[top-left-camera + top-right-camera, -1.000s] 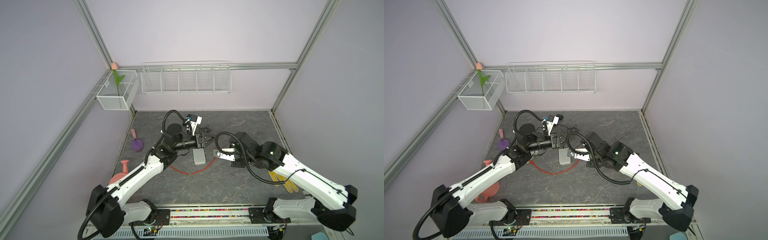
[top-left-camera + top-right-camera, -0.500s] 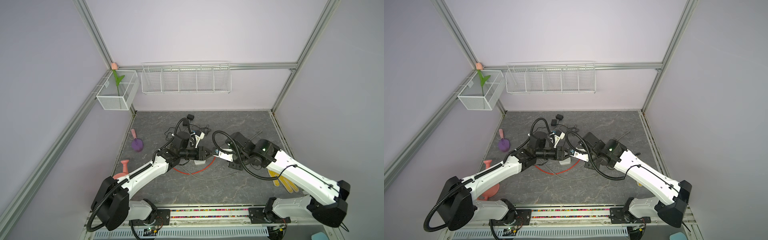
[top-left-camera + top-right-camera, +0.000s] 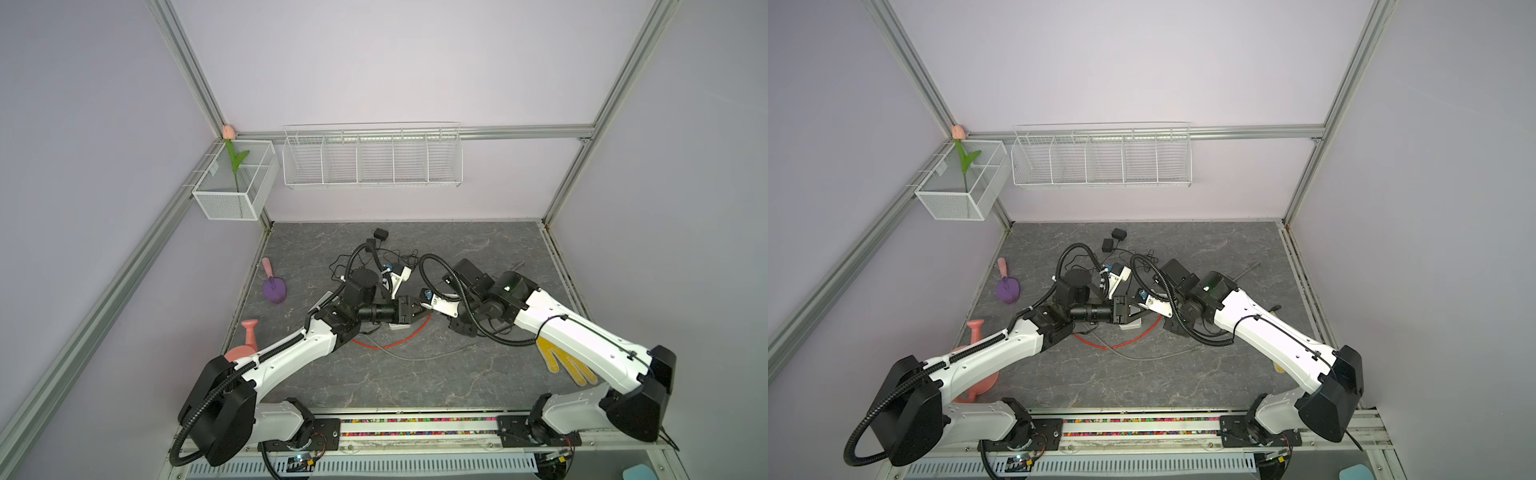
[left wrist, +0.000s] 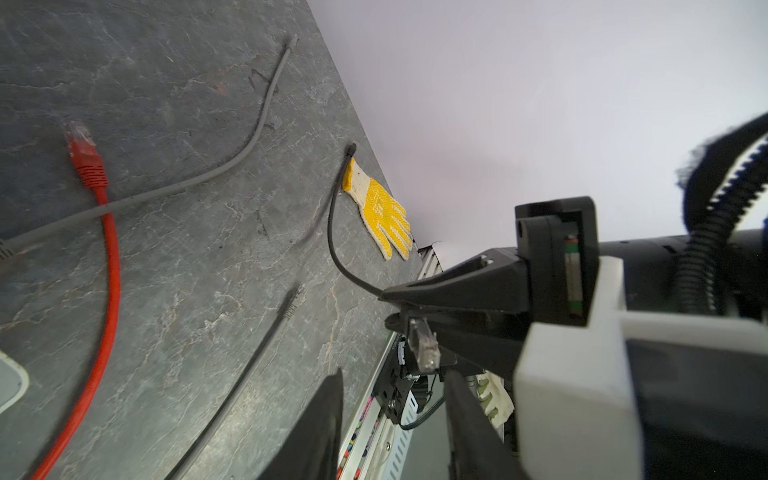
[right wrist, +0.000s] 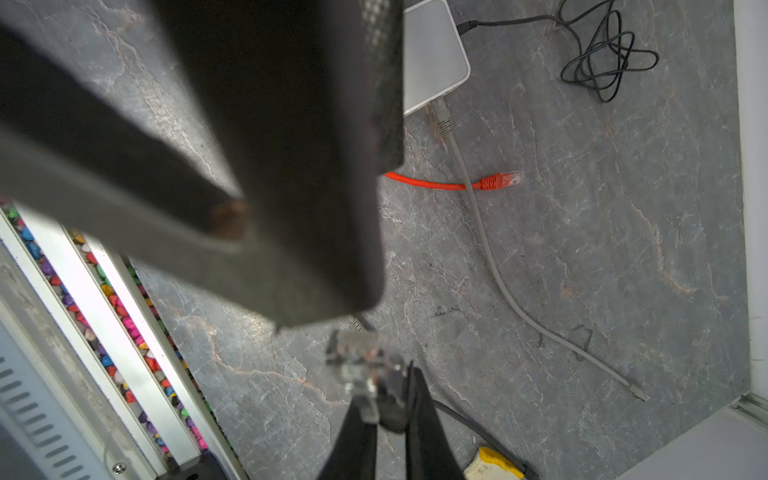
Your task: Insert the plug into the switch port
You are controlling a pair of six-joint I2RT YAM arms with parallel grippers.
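Above the table point(image 3: 457, 374), between both arms, the clear plug point(image 4: 424, 345) is pinched in the right gripper point(image 4: 386, 308). Its long axis runs crosswise to those fingers, and its free end reaches into the gap of the left gripper point(image 3: 417, 310), whose jaws stand apart, not closed on it. From the plug, the switch point(image 3: 397, 327) lies at about eight o'clock in a top view, under the left arm, which looks nearer for insertion.

Nothing legible anywhere: no brand, number or sign. The small white tag point(image 3: 214, 168) on the mesh basket point(image 3: 226, 205), at ten o'clock in both top views, is too small to read.
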